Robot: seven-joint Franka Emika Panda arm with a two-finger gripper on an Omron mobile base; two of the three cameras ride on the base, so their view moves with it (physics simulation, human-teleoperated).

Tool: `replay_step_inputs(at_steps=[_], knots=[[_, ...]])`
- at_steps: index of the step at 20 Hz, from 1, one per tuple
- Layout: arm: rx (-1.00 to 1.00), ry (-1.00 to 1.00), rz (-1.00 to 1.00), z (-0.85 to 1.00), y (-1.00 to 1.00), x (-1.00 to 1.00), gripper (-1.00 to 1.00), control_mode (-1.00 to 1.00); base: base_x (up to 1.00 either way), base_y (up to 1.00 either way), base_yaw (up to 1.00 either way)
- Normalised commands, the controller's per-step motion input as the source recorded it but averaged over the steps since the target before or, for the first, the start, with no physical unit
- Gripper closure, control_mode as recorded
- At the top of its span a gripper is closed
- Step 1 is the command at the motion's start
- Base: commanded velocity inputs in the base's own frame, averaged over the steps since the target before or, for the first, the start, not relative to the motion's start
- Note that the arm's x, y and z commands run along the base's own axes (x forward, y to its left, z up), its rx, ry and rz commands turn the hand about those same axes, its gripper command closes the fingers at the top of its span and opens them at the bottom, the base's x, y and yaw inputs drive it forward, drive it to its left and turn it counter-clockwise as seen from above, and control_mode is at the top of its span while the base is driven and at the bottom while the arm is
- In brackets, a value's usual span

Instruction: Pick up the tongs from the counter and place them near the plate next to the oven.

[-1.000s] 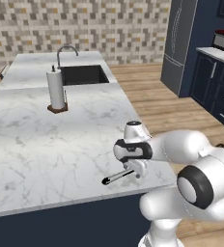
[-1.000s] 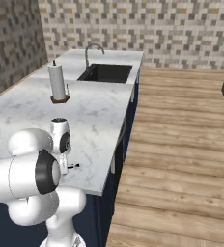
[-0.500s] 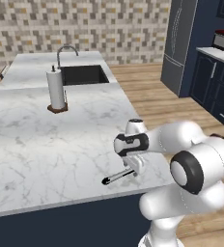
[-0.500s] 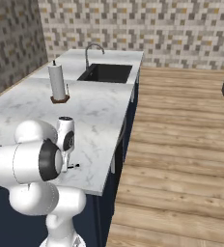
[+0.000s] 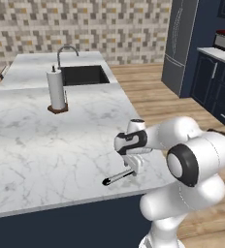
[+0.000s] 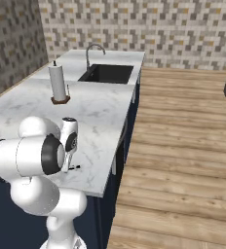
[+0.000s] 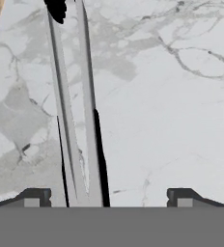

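Marble table (image 5: 32,145): we are hovering our wide-open pincer (image 7: 106,198) low over the tongs (image 7: 73,111), one fingertip (image 7: 34,197) beside them.

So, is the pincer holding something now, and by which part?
Nothing is held. The pincer is open over the tongs, which lie on the counter nearer one fingertip, not clamped.

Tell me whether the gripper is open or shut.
Open. In the hand view the gripper has both fingertips wide apart, with the tongs lying nearer one, on the counter.
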Motion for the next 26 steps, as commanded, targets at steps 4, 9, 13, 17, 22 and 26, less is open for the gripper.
replay_step_inputs(at_steps=[4,9,13,17,22,26], knots=[[0.0,0.03,-0.01,-0.36,0.01,0.0,-1.0,-1.0,0.0,0.0,0.0],[0.0,0.03,0.0,-0.35,0.09,0.0,-1.0,-1.0,0.0,0.0,0.0],[0.0,0.02,0.0,-0.4,0.14,0.0,-1.0,-1.0,0.0,0.0,0.0],[0.0,0.0,0.0,-0.42,0.16,-0.06,1.0,-1.0,0.0,0.0,0.0],[0.0,-0.06,0.0,-0.26,0.06,-0.18,1.0,-1.0,0.0,0.0,0.0],[0.0,-0.11,0.0,-0.01,0.0,-0.15,1.0,-1.0,0.0,0.0,0.0]])
